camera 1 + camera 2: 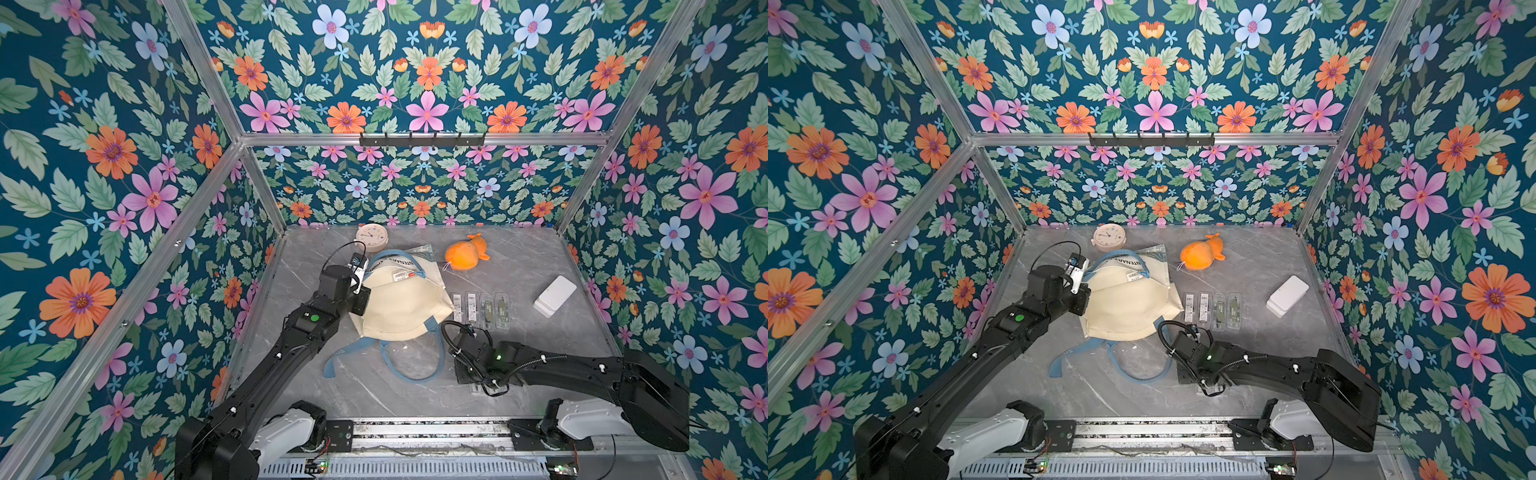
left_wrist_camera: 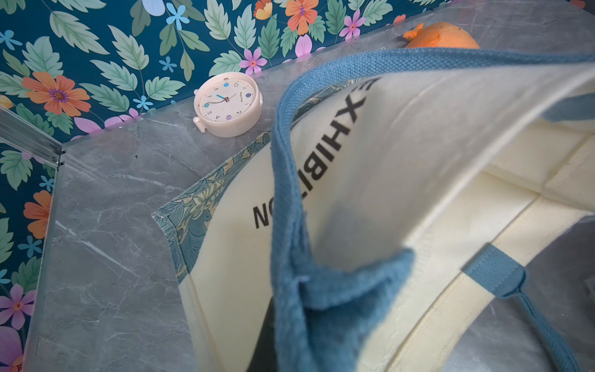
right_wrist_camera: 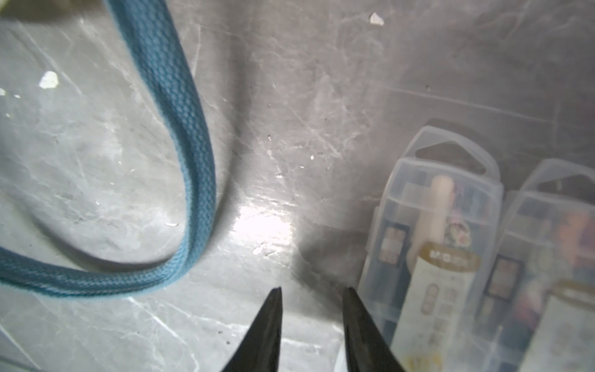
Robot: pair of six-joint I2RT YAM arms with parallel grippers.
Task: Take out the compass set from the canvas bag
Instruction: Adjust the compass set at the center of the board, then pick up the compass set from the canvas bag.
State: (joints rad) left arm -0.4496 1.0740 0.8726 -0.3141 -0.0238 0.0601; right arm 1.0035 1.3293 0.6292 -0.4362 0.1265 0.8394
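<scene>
The cream canvas bag (image 1: pixel 399 303) lies slumped mid-table, seen in both top views, its mouth lifted on the left side. My left gripper (image 1: pixel 360 291) is shut on its blue handle (image 2: pixel 286 193) at the rim; the strap hides the jaws in the left wrist view. The part of the bag's inside (image 2: pixel 483 206) that shows is cream lining and a white barcode label with a red end. Several clear plastic compass set cases (image 1: pixel 471 307) lie in a row on the table just right of the bag. My right gripper (image 3: pixel 312 290) hovers open and holding nothing beside the nearest case (image 3: pixel 431 241), with a loose handle loop (image 3: pixel 180 106) on its other side.
A round cream clock (image 1: pixel 372 237) and an orange plush toy (image 1: pixel 465 253) sit near the back wall. A white box (image 1: pixel 555 295) lies at the right. A blue-green floral border runs along the bag's far end. The bag's handle loops (image 1: pixel 411 365) trail toward the front.
</scene>
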